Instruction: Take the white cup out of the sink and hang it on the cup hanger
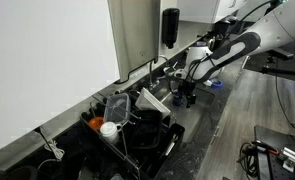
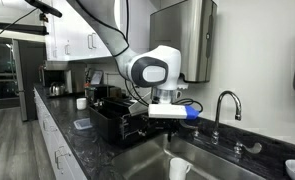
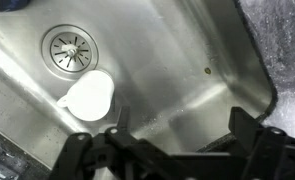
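The claw (image 3: 177, 135) is matt black. Beneath it, the sink (image 3: 167, 70) is brushed metal with a soft sheen. Just beyond the claw's fingertips, the white cup (image 3: 90, 96) looks smooth and glossy. Past the basin's rim, the counter (image 3: 279, 40) is dark speckled stone, polished.

white cup (image 2: 178, 169): base cut by bottom edge | cup hanger (image 2: 109, 124): bars too blurred to count

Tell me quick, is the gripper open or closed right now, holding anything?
Gripper: open, holding nothing; the white cup sits apart from it in the sink.
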Controlling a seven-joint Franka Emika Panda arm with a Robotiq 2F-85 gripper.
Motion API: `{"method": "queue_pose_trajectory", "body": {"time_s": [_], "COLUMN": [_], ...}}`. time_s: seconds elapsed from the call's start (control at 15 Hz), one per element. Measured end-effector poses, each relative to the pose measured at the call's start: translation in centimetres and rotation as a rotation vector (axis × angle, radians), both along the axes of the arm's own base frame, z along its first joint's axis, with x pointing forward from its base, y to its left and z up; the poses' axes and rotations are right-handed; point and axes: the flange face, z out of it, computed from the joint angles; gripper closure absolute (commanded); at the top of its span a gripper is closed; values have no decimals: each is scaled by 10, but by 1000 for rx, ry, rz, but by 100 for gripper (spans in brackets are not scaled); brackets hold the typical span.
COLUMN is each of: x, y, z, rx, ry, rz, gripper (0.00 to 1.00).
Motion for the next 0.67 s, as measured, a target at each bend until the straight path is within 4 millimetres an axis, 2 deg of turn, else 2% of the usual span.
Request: {"method": "queue_pose_trajectory", "body": {"time_s": [0.4,0.67], "x": [-1,0], "y": [0,-6], "z": [-5,-27], "rx": [-9,-7], "ry": [12,12], "rz": [-25,-3], "gripper": [0,0]}}
